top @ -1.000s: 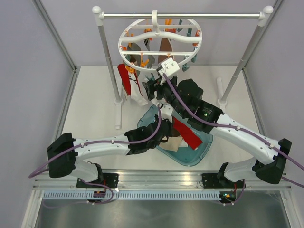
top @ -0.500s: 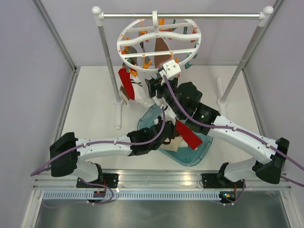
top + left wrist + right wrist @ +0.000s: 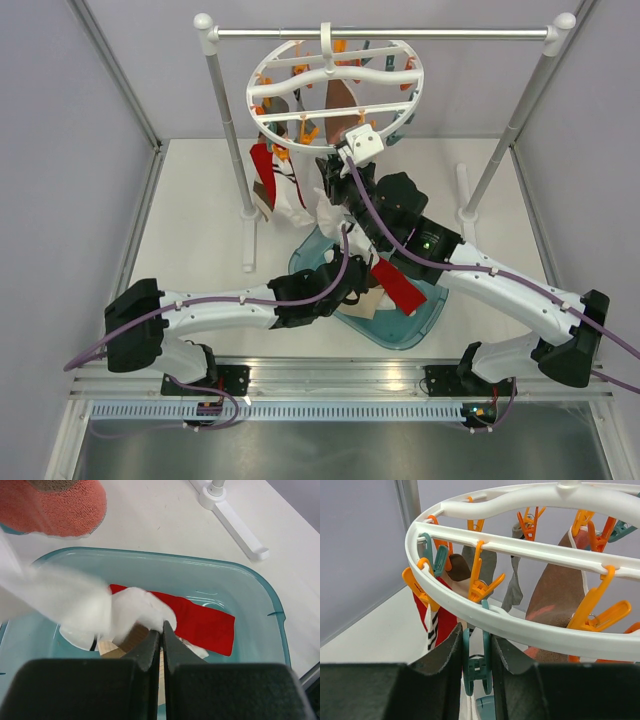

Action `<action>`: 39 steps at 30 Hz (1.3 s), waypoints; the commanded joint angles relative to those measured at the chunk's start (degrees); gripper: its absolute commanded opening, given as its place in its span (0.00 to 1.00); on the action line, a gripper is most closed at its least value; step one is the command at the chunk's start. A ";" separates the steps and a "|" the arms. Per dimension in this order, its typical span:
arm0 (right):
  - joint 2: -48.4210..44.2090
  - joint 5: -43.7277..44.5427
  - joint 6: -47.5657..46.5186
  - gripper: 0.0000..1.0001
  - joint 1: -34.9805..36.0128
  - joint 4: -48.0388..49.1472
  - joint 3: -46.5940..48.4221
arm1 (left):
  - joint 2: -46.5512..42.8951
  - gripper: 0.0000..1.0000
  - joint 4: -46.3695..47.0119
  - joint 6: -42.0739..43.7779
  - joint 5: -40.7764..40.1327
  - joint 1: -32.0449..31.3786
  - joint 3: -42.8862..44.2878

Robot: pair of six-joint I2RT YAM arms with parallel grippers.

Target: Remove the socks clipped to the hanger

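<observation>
One high, one low: right claw (image 3: 475, 641) clamped on teal clip (image 3: 477, 669), left claw (image 3: 161, 631) closed.

Clear teal tub (image 3: 260, 582) on a white table (image 3: 190, 220), near a metal rail (image 3: 385, 33) carried on two slanted posts (image 3: 228, 130) with flat white feet (image 3: 235, 522); coral terry cloth (image 3: 60, 505) beyond the tub's rim.

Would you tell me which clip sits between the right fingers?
The teal clip hanging lowest under the hanger's near rim; every other clip hangs clear.
</observation>
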 commanded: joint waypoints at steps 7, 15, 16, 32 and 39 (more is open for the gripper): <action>-2.26 1.21 0.05 0.15 0.25 2.07 0.23 | 0.42 0.02 1.19 1.14 0.48 -0.46 1.53; -3.23 1.74 -0.04 0.15 0.25 1.72 -0.21 | 3.77 0.30 1.02 0.70 4.17 -0.37 3.90; -3.40 1.74 -0.13 0.15 0.25 1.46 -0.21 | 3.85 0.37 1.11 0.70 4.61 -0.37 4.17; -5.51 2.88 -0.13 0.14 0.16 -0.21 -0.48 | -7.91 0.71 2.16 0.35 12.96 -0.37 -0.40; -7.00 3.41 -0.13 0.14 0.16 -1.79 -0.56 | -19.07 0.70 -2.48 -1.93 10.34 -0.37 -3.04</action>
